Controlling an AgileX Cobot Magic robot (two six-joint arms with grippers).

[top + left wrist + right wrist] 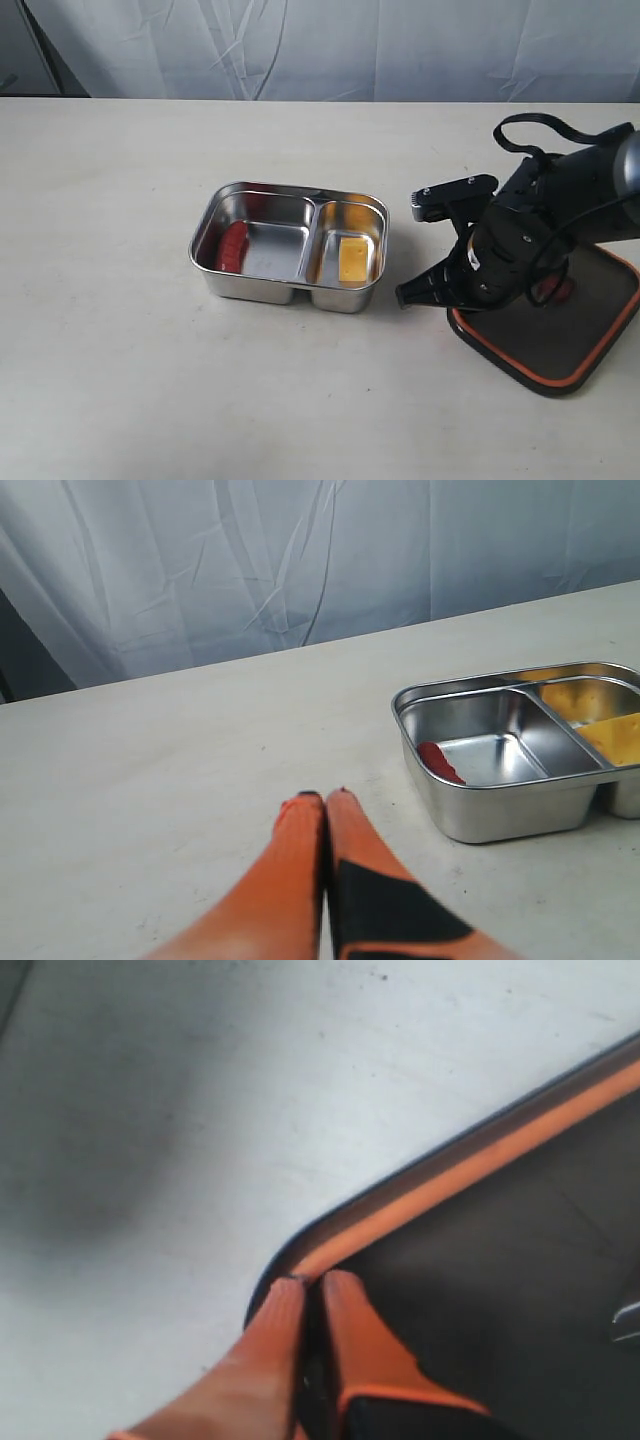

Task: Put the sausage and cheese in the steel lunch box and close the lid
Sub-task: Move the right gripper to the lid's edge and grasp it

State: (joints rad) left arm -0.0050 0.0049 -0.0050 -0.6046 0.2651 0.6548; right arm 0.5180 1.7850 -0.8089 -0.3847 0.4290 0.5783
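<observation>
The steel lunch box (262, 284) stands open mid-table. In its larger compartment the red sausage (234, 247) lies against the wall, and the yellow cheese (353, 258) lies in the smaller one. The dark lid (560, 345) rests flat on the table to the box's right, with its orange seal facing up. My right gripper (405, 297) hovers at the lid's near-left corner. In the right wrist view its fingertips (311, 1280) stand together with a thin slit between them, over the lid's (500, 1260) rim, holding nothing. My left gripper (322, 798) is shut and empty, and sits left of the lunch box (500, 815), sausage (440, 762) and cheese (615, 735).
A white curtain (330, 45) hangs behind the table's far edge. The pale tabletop (120, 330) stretches out left of and in front of the box. My right arm's black body and cable loop (540, 135) rise above the lid.
</observation>
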